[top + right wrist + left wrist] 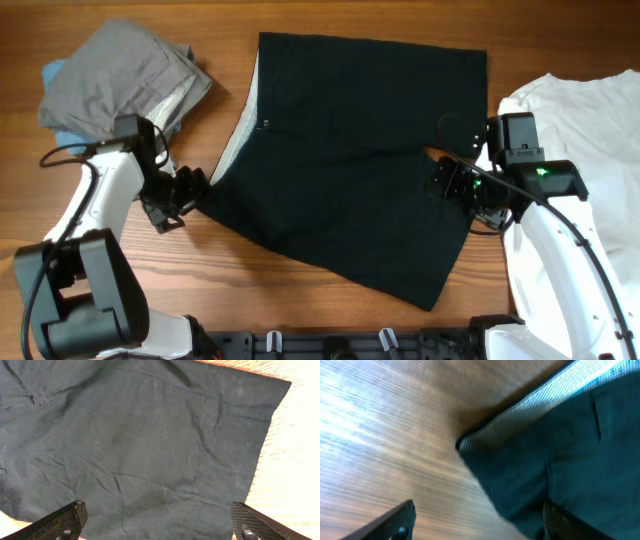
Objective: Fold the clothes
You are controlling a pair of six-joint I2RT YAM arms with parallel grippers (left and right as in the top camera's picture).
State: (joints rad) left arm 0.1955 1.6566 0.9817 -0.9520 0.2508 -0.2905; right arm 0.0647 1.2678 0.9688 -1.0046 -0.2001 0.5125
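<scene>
The black shorts (350, 150) lie spread flat in the middle of the wooden table, with the pale inner waistband (243, 125) at their left edge. My left gripper (190, 190) is open at the shorts' lower left waist corner (470, 442); one finger is over bare wood, the other over black cloth. My right gripper (450, 185) is open and raised over the right leg of the shorts (150, 450), near the crotch notch. The grey folded shorts (120, 75) lie at the back left. The white shirt (590, 130) lies at the right.
A blue cloth edge (55, 72) shows under the grey shorts. The right arm reaches over the white shirt. The table's front edge holds black clamps (330, 345).
</scene>
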